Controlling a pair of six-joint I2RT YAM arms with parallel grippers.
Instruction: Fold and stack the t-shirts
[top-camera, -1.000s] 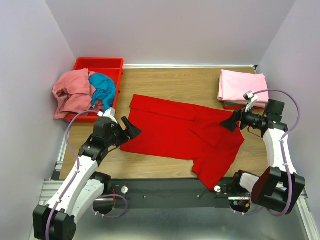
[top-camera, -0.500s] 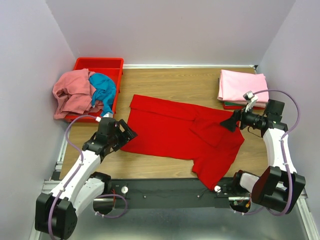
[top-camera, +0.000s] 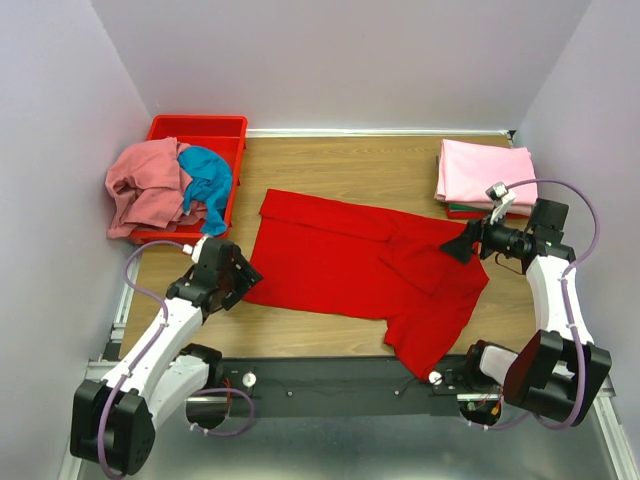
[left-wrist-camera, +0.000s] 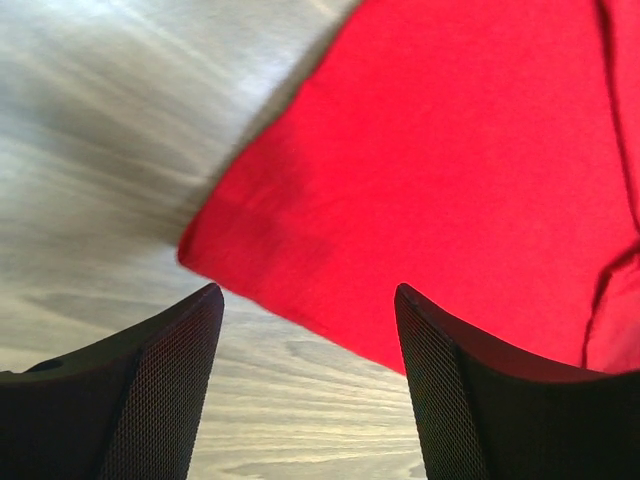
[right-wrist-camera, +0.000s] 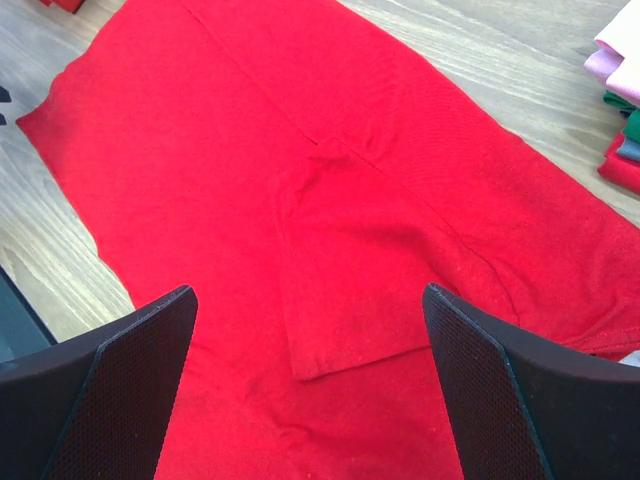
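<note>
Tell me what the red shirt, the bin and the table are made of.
Red shirt: soft matte cloth, probably cotton; it lies limp with creases. Bin: likely hard plastic, smooth straight rim. Table: wood look, grain lines; maybe laminate.

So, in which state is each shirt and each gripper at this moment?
red t-shirt, spread flat on the table, partly folded
light pink t-shirt, folded, top of stack
salmon pink t-shirt, crumpled, draped over the bin edge
teal t-shirt, crumpled, on the bin
left gripper, open at the red t-shirt's corner, holding nothing
right gripper, open above the red t-shirt
</note>
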